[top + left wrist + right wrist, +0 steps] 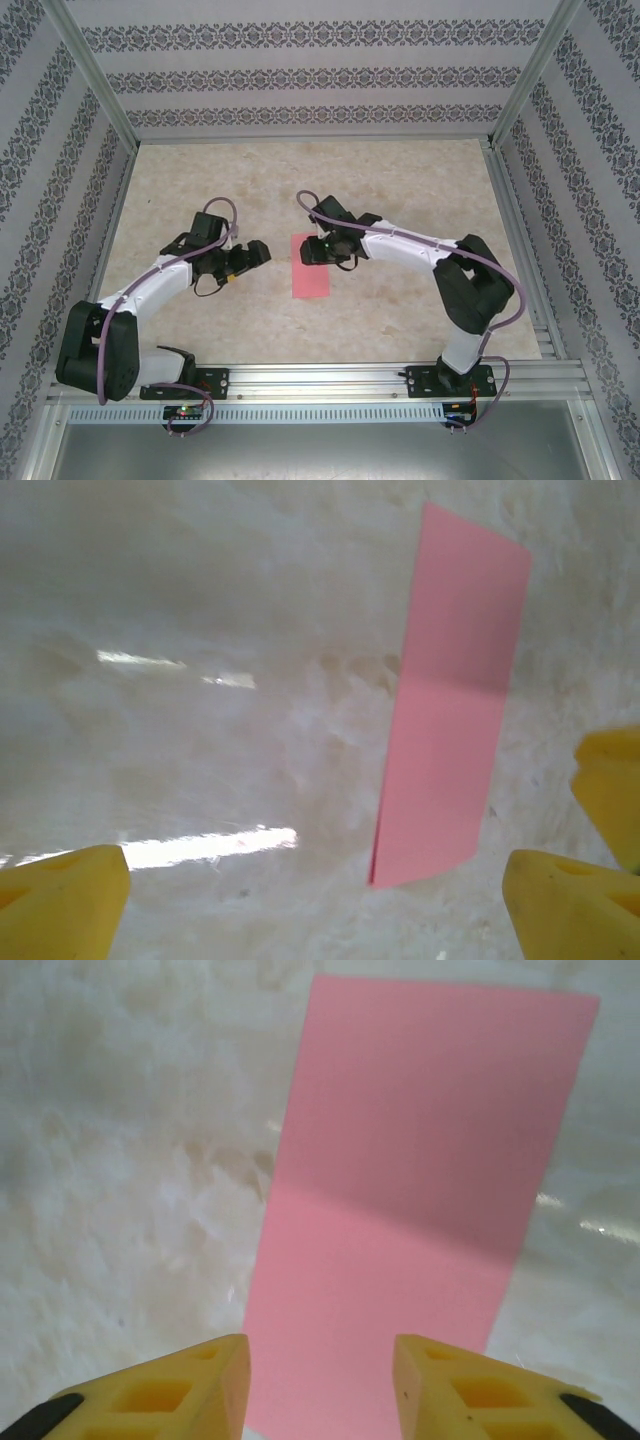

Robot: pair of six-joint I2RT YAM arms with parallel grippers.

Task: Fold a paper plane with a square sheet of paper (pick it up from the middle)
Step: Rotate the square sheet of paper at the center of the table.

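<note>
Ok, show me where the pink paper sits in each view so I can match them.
Top external: pink paper in the middle of the marbled tabletop.
Left wrist: right of centre, a tall strip beyond the left fingers.
Right wrist: centre-right, from near the top down to between the right fingers.
Shared landmark: the marbled tabletop beneath it.

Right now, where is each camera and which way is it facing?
Top external: above and behind the arms, looking down on the table, both arms and the pink paper.
Left wrist: on the left hand, facing down; yellow fingers at bottom corners.
Right wrist: on the right hand, facing down; yellow fingers at bottom.
All three share the paper.
</note>
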